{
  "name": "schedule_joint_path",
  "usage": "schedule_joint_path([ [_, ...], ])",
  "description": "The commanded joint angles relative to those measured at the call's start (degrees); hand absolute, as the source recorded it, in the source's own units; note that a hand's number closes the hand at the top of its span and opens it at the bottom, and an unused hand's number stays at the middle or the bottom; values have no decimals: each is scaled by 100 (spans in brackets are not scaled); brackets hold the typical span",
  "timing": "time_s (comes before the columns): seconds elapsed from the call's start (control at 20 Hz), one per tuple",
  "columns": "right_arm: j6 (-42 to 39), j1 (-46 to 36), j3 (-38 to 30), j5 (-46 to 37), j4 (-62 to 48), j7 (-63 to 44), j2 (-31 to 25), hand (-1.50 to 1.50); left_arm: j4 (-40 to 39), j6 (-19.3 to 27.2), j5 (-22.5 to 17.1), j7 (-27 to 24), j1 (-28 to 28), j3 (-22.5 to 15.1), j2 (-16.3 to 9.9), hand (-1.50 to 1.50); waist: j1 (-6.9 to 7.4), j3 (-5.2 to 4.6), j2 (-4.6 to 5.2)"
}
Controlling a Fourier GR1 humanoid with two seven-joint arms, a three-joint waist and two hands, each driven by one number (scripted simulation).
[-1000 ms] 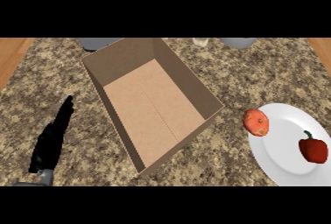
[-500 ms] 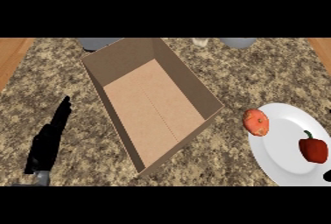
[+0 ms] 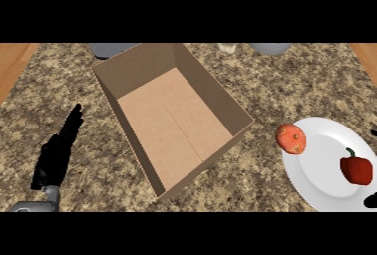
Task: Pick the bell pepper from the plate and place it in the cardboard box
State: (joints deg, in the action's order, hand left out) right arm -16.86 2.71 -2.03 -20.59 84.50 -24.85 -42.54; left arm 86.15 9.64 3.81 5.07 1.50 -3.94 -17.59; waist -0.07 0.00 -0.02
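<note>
Black left hand [image 3: 57, 154] flat, fingers straight

The left hand [image 3: 57, 152] is matt black, long and narrow, tapering to slim pointed fingers at its far end. At its near end it joins a short pale grey wrist and a rounded grey forearm cuff [image 3: 33, 206], both smooth and unmarked.

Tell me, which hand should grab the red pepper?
The right hand, probably. The pepper lies on the plate at the robot's right, and that hand just peeks in beside it. The left hand rests left of the box, far off.
</note>
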Motion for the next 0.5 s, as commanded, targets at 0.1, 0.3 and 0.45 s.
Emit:
schedule_joint_path([
  [0.1,-272,203,-307,-309,555,-183,361,-150,-228,-102,190,-141,90,253,188,0,-20,-2,-4],
  [0.3,-587,-454,-352,-574,116,-355,546,-150,-31,-253,269,-18,44,318,226,0,9,-1,1],
  [0.45,-446,-140,-406,-742,385,-292,799,-150,-66,-105,551,150,232,161,458,0,-13,-1,-1],
])
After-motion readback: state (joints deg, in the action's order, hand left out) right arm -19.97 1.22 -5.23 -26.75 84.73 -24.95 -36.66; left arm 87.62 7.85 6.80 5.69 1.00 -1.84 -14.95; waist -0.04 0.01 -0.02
